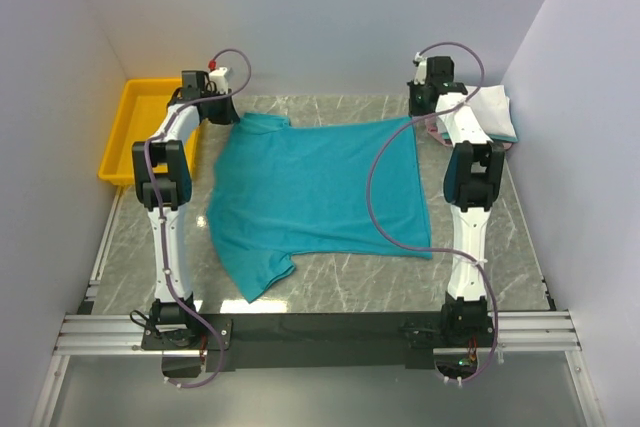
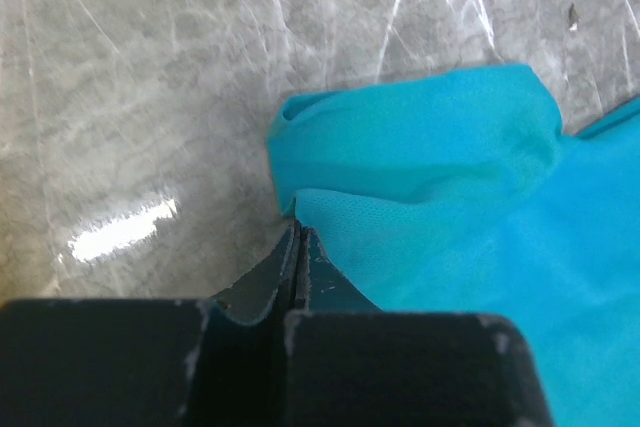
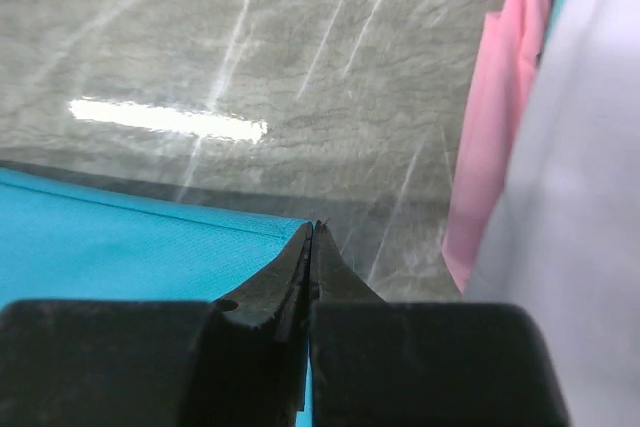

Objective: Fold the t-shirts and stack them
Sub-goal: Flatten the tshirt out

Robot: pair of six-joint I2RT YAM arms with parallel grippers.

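1. The left gripper [image 2: 298,232] has its jaws squeezed together. The tips sit right on the doubled-over sleeve edge of the teal t-shirt [image 2: 440,197], and it looks like a pinch to me. The rest of the cloth runs off to the right of those jaws.
2. The right gripper [image 3: 313,232] is closed too, with the hem corner caught at the tips and a sliver of teal showing between the fingers. The shirt lies to the left of these jaws.
3. Between the two sets of jaws the shirt is spread flat on the table [image 1: 330,277], not folded yet.
4. Handling guess: it's thin, light and totally floppy, so it'll sag between the pinches and drag if lifted low. Corners and hems are the spots to grab. Take the middle and it just bunches.
5. The yellow bin [image 1: 140,142] sits out past the left jaws, on their left, and I can't see anything in it.
6. The stack of folded shirts [image 3: 495,127] is just to the right of the right jaws, with pink and white showing.
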